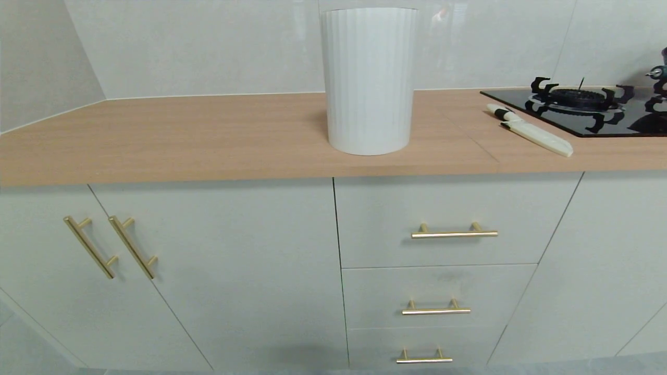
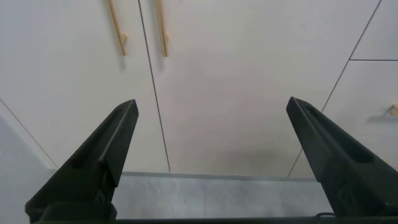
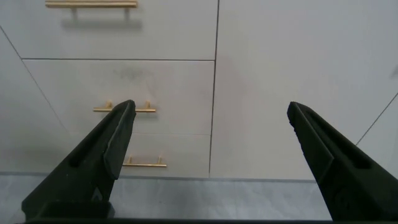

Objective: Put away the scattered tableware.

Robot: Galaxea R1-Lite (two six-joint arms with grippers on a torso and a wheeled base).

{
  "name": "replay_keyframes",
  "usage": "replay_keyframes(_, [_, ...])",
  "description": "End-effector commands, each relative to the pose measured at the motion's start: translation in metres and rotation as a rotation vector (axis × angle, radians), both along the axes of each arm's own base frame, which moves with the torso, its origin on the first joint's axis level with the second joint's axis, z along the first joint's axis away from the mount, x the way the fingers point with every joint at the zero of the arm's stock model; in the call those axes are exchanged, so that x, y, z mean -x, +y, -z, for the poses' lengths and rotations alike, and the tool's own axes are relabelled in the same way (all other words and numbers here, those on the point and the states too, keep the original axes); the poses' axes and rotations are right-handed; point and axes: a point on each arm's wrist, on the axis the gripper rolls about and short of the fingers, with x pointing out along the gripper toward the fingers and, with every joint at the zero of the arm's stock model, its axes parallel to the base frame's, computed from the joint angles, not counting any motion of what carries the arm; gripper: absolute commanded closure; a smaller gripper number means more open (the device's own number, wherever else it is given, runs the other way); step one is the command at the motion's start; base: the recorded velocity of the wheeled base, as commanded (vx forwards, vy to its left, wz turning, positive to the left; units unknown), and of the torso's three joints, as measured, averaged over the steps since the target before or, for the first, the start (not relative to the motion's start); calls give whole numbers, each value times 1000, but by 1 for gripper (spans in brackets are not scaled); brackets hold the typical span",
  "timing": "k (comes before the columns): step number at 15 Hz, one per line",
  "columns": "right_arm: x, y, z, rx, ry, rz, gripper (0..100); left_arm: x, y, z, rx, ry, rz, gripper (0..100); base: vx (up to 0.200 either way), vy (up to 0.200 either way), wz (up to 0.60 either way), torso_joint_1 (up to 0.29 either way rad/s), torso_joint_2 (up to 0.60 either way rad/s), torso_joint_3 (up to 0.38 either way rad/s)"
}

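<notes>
A white knife [image 1: 530, 130] with a black band on its handle lies on the wooden countertop [image 1: 208, 135], beside the black hob [image 1: 583, 112] at the right. A tall white ribbed container [image 1: 369, 80] stands on the counter's middle. My left gripper [image 2: 211, 109] is open, low in front of the cabinet doors [image 2: 205, 81], with nothing between its fingers. My right gripper [image 3: 211, 112] is also open and empty, facing the lower drawers [image 3: 118, 93].
Under the counter are two cabinet doors with gold handles [image 1: 109, 247] on the left and three stacked drawers with gold handles [image 1: 453, 233] in the middle. Tiled walls close the back and left. A dark object [image 1: 659, 73] shows at the far right edge.
</notes>
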Motion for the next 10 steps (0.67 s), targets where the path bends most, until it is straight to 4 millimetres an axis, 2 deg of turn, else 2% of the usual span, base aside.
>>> replay_keyframes(1, [0,0,0,0,1,0,0,0,0,0,0,0,-1,0,0,0,0,0,0,0])
replay_keyframes(2, [0,0,0,0,1,1,0,0,0,0,0,0,-1,0,0,0,0,0,0,0])
replay_keyframes(8, [0,0,0,0,1,0,0,0,0,0,0,0,-1,0,200,0,0,1,2,2])
replay_keyframes(10, [0,0,0,0,1,1,0,0,0,0,2,0,-1,0,0,0,0,0,0,0])
